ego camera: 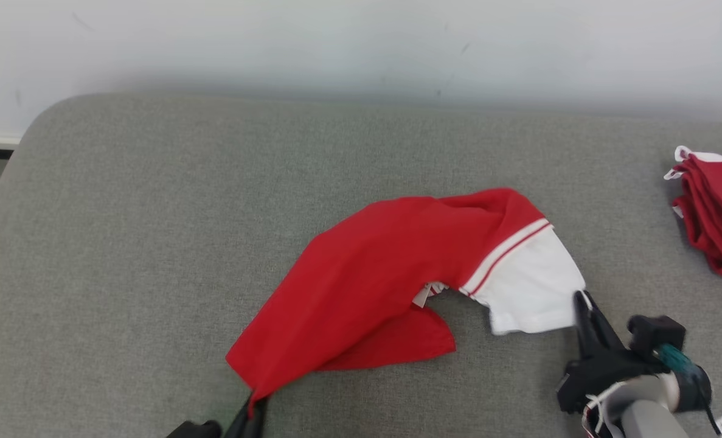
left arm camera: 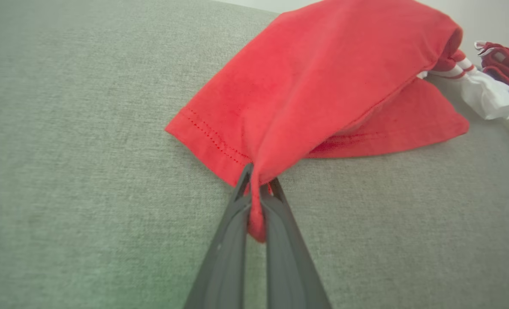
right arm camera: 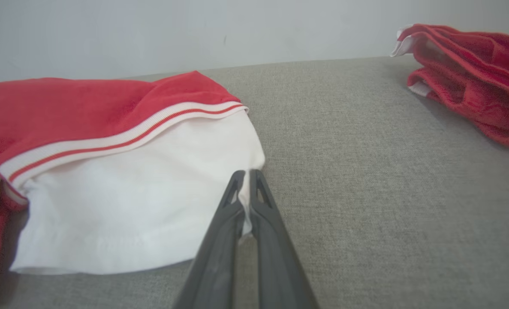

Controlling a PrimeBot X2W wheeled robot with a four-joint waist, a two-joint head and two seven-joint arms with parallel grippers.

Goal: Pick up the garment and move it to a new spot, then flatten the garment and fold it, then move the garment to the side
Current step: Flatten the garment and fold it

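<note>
Right under our lens in the left wrist view, our left gripper (left arm camera: 258, 180) is clamped tight on a corner of the red shirt (left arm camera: 323, 77), with a tuck of red cloth squeezed between the two dark fingers (left arm camera: 226, 249) and the hem pulling to a point. Over to the right wrist view: our right gripper (right arm camera: 245, 176) is pinched on the edge of the shirt's white sleeve (right arm camera: 130, 206), the fabric caught between the closed tips.

From the head camera, the shirt (ego camera: 367, 274) sprawls across the centre of the frame on the grey cushion (ego camera: 154, 213), stretched diagonally. Its red corner runs to the left gripper (ego camera: 254, 404) at the bottom edge, left of centre. Its white sleeve (ego camera: 531, 286) reaches toward the right gripper (ego camera: 579, 301) at the lower right. A red-and-white striped band (ego camera: 506, 249) marks where red meets white, and a lower red layer pokes out beneath the body. The cloth is bunched and creased, not flat.

At the right edge of the frame, well apart from the shirt, sits a heap of red clothes (ego camera: 719, 213) with white trim. A pale wall (ego camera: 336, 42) runs across the top.
</note>
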